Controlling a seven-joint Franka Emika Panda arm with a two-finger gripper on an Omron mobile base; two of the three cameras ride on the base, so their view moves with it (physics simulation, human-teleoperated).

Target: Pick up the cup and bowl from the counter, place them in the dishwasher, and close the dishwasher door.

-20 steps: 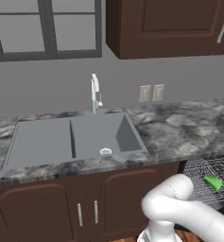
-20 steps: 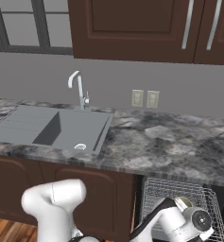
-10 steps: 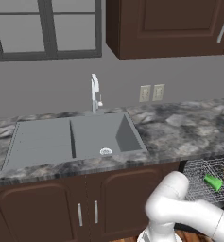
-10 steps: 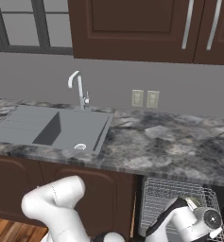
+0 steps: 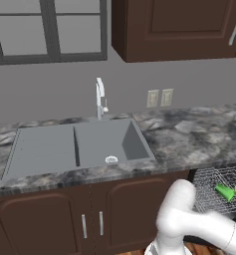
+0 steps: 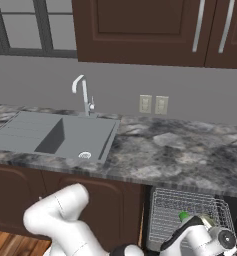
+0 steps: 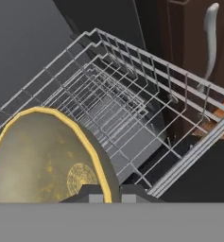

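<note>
Gripper (image 7: 105, 191) clenched on bowl (image 7: 42, 156) rim above wire rack (image 7: 132, 104); green cup (image 5: 224, 191) lies in rack; cabinet handle (image 7: 209, 40) beside.

The small green cup (image 5: 224, 192) is seen lying on its side in the grey wire rack of the dishwasher (image 5: 214, 187). The round tan-yellow bowl (image 7: 42, 156) is seen held tipped up in the gripper over the same rack, just beside the cup. The rack is pulled out under the marbled counter (image 5: 189, 139), whose top is grey, black and white.
</note>
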